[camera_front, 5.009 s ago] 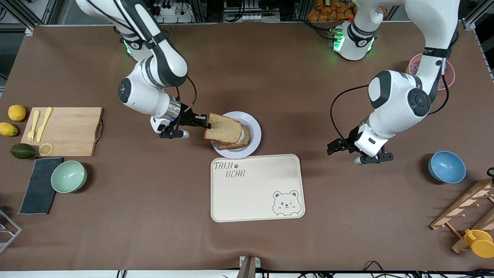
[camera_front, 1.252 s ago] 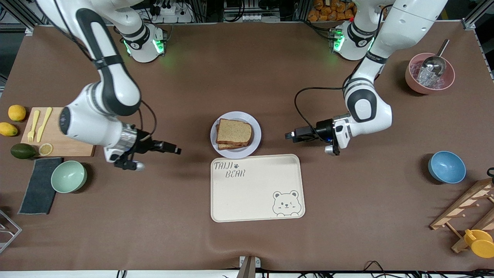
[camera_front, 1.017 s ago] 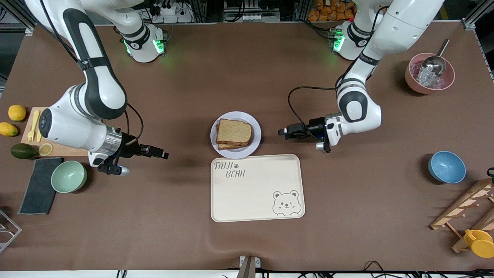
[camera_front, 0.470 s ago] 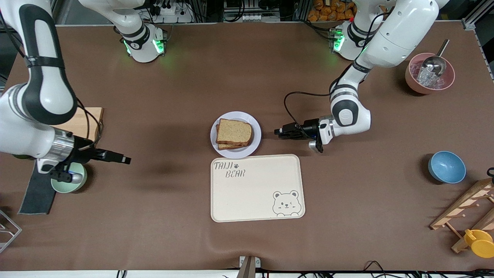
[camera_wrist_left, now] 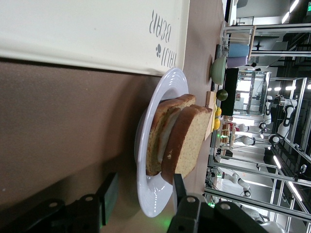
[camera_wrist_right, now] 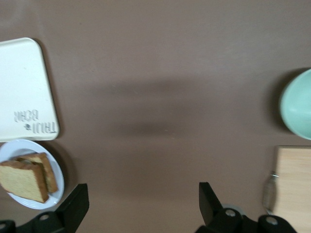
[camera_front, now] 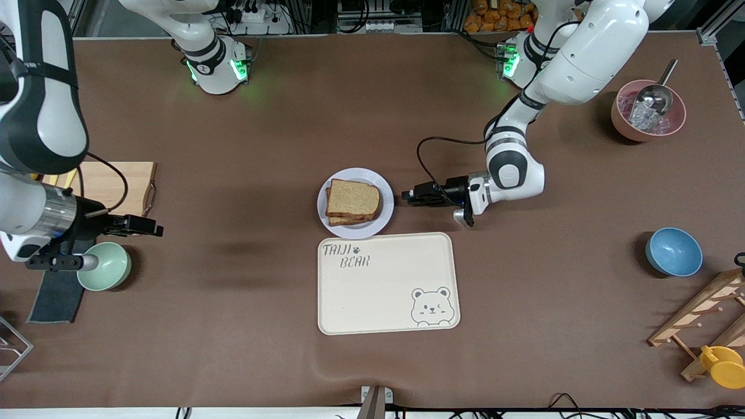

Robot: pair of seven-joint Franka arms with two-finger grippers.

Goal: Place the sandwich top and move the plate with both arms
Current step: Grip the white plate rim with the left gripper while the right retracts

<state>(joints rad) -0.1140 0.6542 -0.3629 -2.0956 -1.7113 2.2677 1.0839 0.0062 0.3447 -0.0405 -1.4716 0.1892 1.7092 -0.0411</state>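
The sandwich top (camera_front: 353,198) lies flat on the lower slice, on the plate (camera_front: 384,216) beside the tray. My left gripper (camera_front: 405,198) is low at the plate's edge toward the left arm's end. In the left wrist view the plate's (camera_wrist_left: 154,206) rim sits between my left gripper's (camera_wrist_left: 145,177) open jaws, one finger (camera_wrist_left: 109,196) down by the table with a gap to the rim, the other above it; the sandwich top (camera_wrist_left: 189,141) is just ahead. My right gripper (camera_front: 152,227) hangs open and empty over the table by the green bowl; its wrist view shows the plate (camera_wrist_right: 54,175) far off.
A cream bear-printed tray (camera_front: 387,283) lies just nearer the camera than the plate. Toward the right arm's end are a green bowl (camera_front: 105,266), a dark cloth (camera_front: 58,291) and a cutting board (camera_front: 116,186). Toward the left arm's end stand a blue bowl (camera_front: 673,251), a pink bowl (camera_front: 625,125) and a wooden rack (camera_front: 707,317).
The right gripper let the bread go on the sandwich and drew away toward its end of the table. The left gripper slid in to the plate's rim and narrowed its jaws.
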